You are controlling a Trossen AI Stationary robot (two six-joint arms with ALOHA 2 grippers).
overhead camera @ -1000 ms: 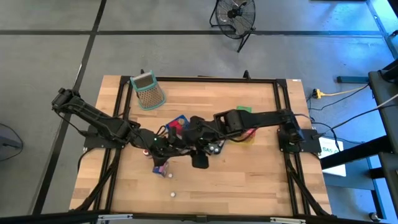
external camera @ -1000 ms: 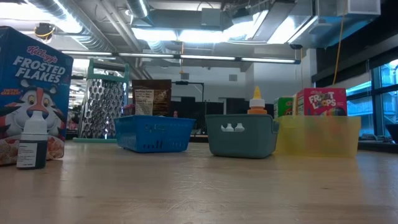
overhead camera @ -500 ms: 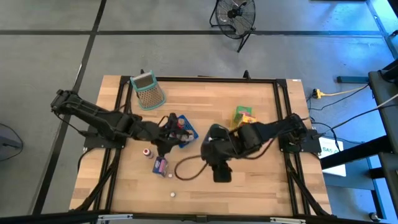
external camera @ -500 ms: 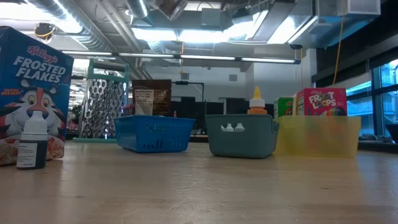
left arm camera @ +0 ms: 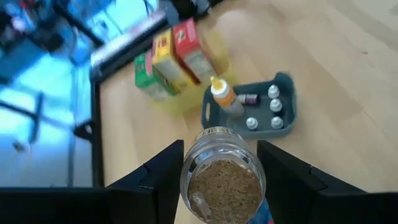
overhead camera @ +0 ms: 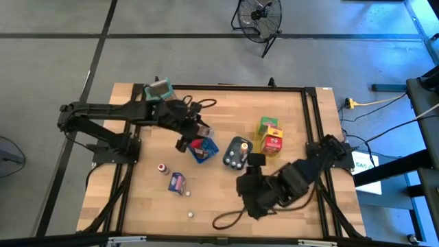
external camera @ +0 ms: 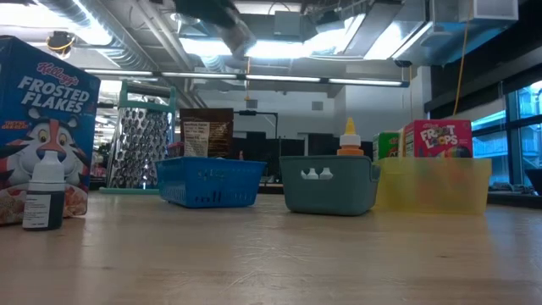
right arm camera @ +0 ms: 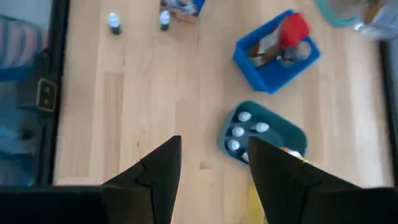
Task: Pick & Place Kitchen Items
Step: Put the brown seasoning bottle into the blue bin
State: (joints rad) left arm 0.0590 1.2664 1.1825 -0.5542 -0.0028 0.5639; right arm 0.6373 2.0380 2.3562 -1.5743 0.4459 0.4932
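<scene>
The left claw (left arm camera: pixel 221 180) clamped a spice jar (left arm camera: pixel 222 177) above the bench (overhead camera: pixel 288 110); slipping, it could spill. The right claw (right arm camera: pixel 208 165) hung apart, empty.

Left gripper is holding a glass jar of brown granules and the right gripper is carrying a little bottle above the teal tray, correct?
Not quite. The left gripper does hold the jar, but the right gripper carries nothing: the right wrist view shows bare table between its open fingers, with the teal tray and its bottles below and beyond.
</scene>
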